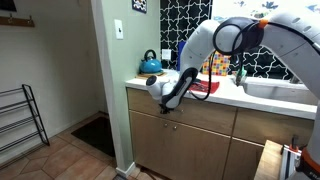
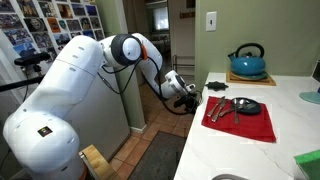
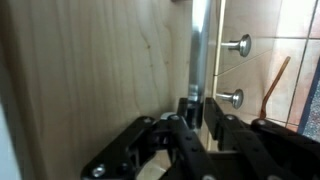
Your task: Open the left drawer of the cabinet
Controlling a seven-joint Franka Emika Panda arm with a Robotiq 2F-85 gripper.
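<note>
- The fingers sit on each side of the handle, squeezing it.
- The drawer under the worktop is partly open; more pulling is left.

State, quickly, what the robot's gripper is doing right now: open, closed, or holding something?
Gripper: jaws either side of the drawer handle; clamped.

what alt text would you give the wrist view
The robot's black tool sits close against a light wooden cabinet front, its fingers either side of the lower end of a vertical brushed-metal bar handle. Two round metal knobs show to the right.
</note>
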